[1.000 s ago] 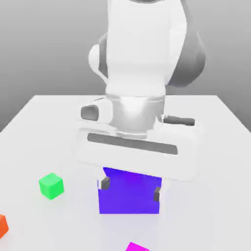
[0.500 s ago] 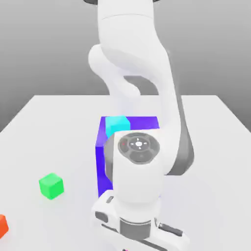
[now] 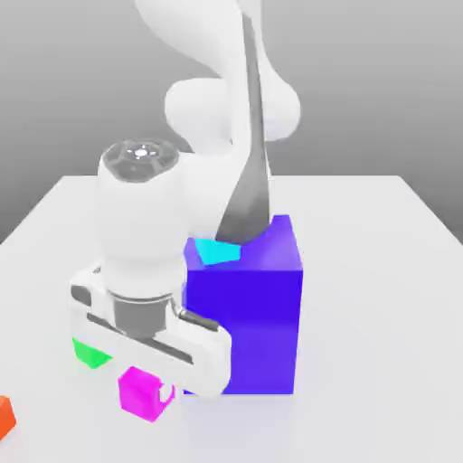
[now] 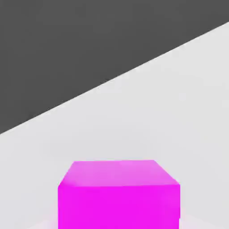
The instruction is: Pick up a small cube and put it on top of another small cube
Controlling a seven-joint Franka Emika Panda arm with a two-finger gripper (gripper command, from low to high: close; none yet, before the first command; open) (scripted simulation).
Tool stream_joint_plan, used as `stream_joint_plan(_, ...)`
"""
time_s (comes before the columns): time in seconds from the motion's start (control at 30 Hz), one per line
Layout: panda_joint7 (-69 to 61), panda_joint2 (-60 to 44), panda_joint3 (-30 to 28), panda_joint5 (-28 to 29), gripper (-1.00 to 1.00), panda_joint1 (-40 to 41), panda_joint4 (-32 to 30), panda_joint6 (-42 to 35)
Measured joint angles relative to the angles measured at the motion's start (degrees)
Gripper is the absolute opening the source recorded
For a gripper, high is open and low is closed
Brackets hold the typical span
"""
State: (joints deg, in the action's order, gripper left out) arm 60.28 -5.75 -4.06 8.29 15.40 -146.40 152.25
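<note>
Green cube [image 3: 88, 353] mostly hidden behind the white hand [image 3: 149, 384]; only a sliver visible, at the exterior view's left of the hand body. Orange cube [image 3: 4, 417] cut off at the exterior view's left edge. Cyan cube [image 3: 218, 250] partly covered by the arm's grey link, seated on top of the big blue-purple cube [image 3: 258, 321].

Magenta cube [image 3: 143, 392] found directly under the hand, low over the white table [image 3: 380, 298], just in front of the green cube and just beside the big cube's lower corner. Contact with the table not discernible. One white fingertip [image 3: 164, 393] seen against the magenta cube's side; hand clamped on the magenta cube. In the hand view, magenta cube [image 4: 118, 194] cut off at the frame edge, top face and one side face showing.

Magenta cube equal-sided, no long axis; sits level, one corner edge turned toward the exterior camera.
</note>
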Motion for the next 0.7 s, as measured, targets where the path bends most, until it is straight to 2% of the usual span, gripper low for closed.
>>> stream_joint_plan(0.13,-10.2,7.6,-3.8,-1.1,-1.00,8.4,-8.0,0.5)
stream_joint_plan(0.23,-18.8,12.7,-6.9,-3.5,-1.00,10.2,-13.8,1.2)
stream_joint_plan(0.47,-26.5,2.1,-7.0,-11.4,-1.00,9.9,-14.9,12.6)
stream_joint_plan(0.5,-27.1,0.8,-6.6,-12.3,1.00,10.1,-14.9,13.8)
stream_joint_plan(0.7,-27.5,0.1,-6.3,-12.8,1.00,10.3,-14.8,14.5)
